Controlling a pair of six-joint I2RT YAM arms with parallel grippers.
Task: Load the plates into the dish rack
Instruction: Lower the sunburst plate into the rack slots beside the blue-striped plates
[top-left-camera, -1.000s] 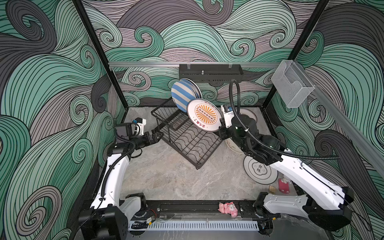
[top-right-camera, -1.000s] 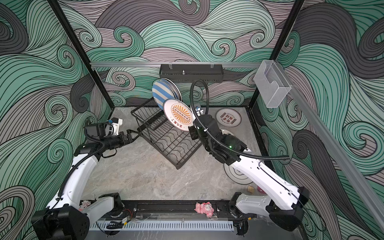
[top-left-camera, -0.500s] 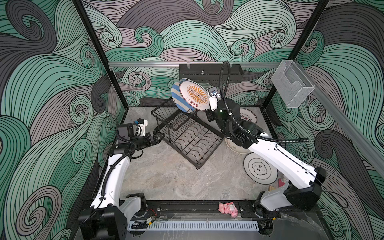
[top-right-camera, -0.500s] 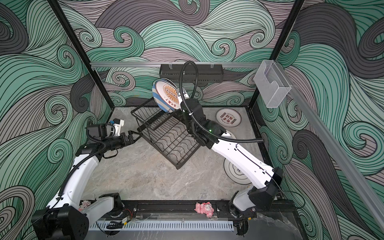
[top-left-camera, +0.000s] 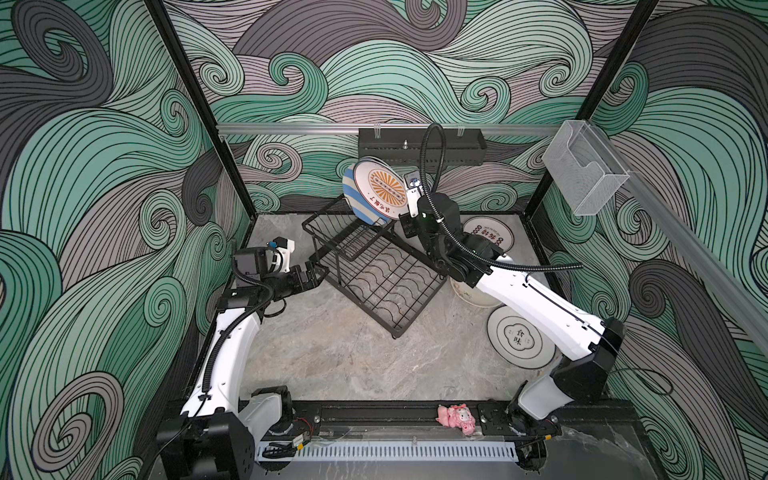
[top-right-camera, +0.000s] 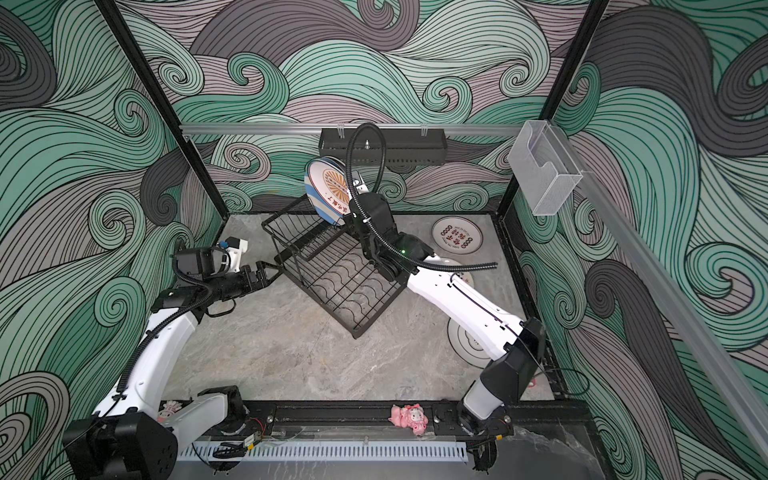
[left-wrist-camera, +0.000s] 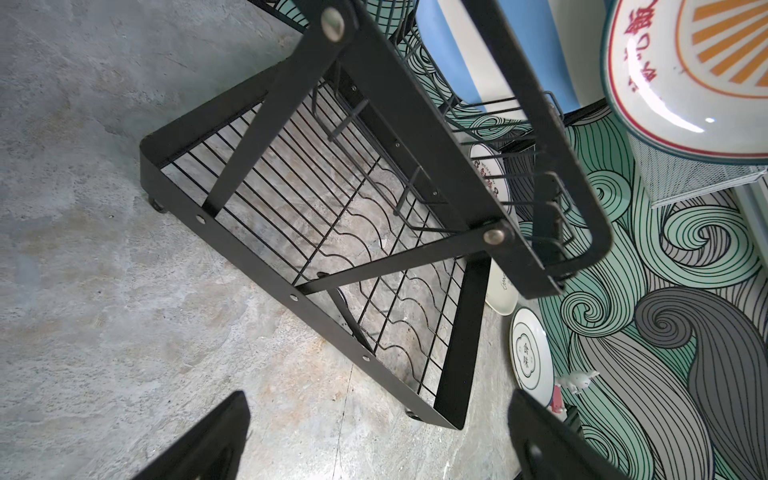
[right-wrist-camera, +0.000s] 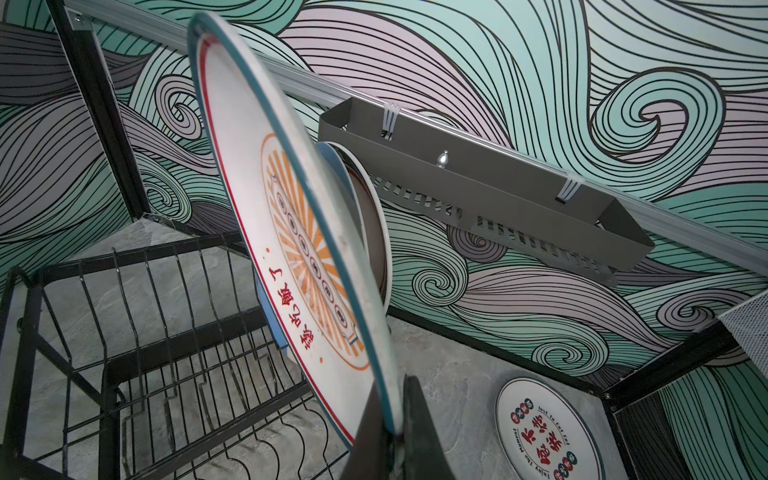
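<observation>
My right gripper (right-wrist-camera: 392, 432) is shut on the rim of an orange sunburst plate (top-left-camera: 380, 193), and the same plate (right-wrist-camera: 299, 257) shows steeply tilted in the right wrist view. It is held upright over the raised basket of the black wire dish rack (top-left-camera: 374, 274). Right behind it a blue-and-cream striped plate (top-left-camera: 352, 199) stands in the basket. My left gripper (left-wrist-camera: 378, 399) is open and holds nothing, close to the rack's left corner (top-right-camera: 276, 266). On the floor to the right lie a red-lettered plate (top-left-camera: 488, 235), a flower-outline plate (top-left-camera: 519, 334) and a cream plate (top-left-camera: 469, 293), partly under my right arm.
A black perforated tray (top-left-camera: 419, 145) hangs on the back wall just above the held plate. A silver mesh box (top-left-camera: 582, 170) is fixed to the right rail. A pink toy (top-left-camera: 457, 415) lies on the front frame. Bare stone floor (top-left-camera: 332, 353) spreads in front of the rack.
My right arm has carried the sunburst plate up and back, from above the rack's wavy base to beside the striped plate over the raised basket. The left arm has hardly moved.
</observation>
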